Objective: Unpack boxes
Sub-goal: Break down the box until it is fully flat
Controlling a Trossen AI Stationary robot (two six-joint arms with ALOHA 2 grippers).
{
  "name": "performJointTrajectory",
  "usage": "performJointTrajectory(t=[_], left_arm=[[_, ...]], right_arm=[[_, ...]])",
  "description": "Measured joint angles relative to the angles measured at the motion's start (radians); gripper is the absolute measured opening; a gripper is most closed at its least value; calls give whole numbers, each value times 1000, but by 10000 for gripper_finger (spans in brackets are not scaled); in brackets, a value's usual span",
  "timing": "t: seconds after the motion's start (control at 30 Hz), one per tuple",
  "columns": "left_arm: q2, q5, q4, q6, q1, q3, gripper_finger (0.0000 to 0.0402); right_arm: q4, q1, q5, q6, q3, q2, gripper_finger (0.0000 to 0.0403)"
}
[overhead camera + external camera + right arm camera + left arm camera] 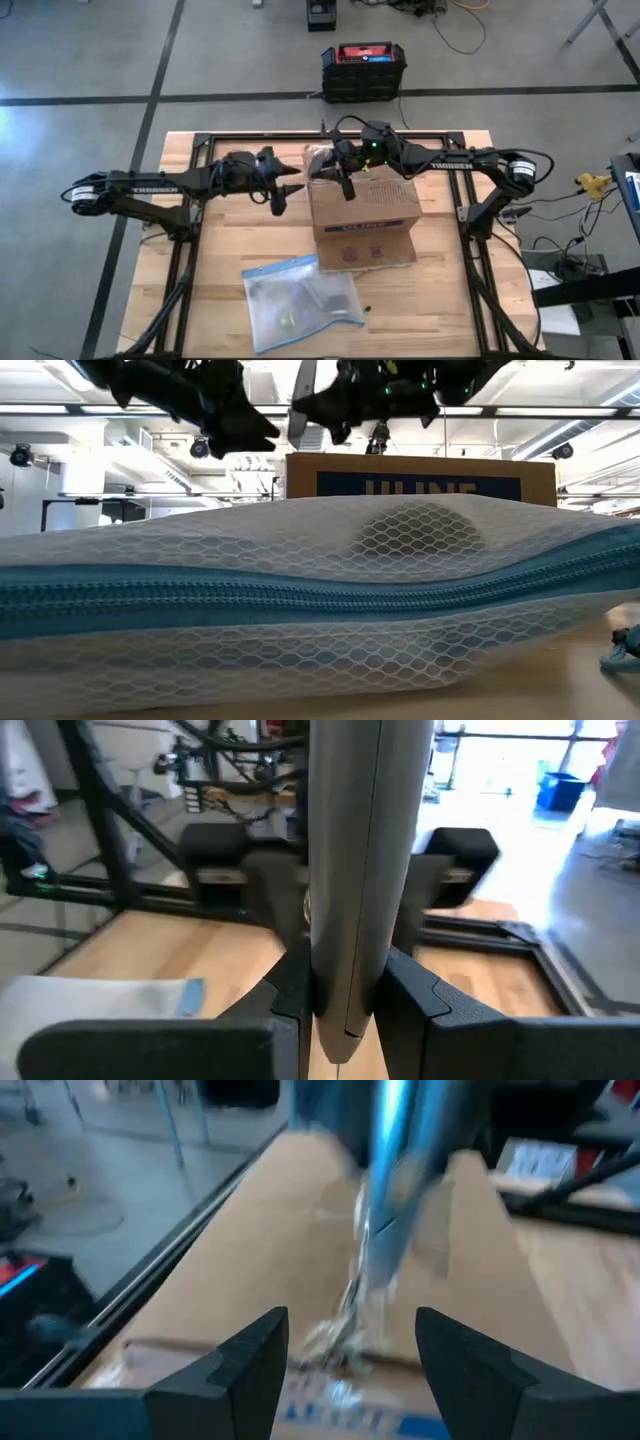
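box at table centre, both arms above it

high view: the cardboard box is seen mid-table, the zip pouch at its 7 o'clock. left wrist view: the left gripper is spread apart. right wrist view: the right gripper is clamped on a grey blade.

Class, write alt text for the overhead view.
Two dark robot arms meet over a brown cardboard box on a wooden table, the right claw gripping a thin tool, the left claw open. A clear zip pouch lies nearer.
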Motion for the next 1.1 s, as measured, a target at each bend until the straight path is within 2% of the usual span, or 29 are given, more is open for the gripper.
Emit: performJointTrajectory(t=[0.17, 0.3, 0.6, 0.73, 1.1], left_arm=[[96, 10, 219, -6, 0, -64, 210], [158, 33, 297, -6, 0, -66, 218], [262, 35, 306, 1, 0, -67, 218], [254, 36, 290, -1, 1, -72, 215], [233, 40, 261, -6, 1, -78, 217]], right_arm=[[160, -11, -1, 24, -68, 0, 56], [208, -12, 6, 37, -103, 22, 56], [209, -12, 34, 48, -110, 47, 56], [216, -12, 70, 42, -110, 61, 56], [219, 4, 52, 21, -113, 66, 56]])
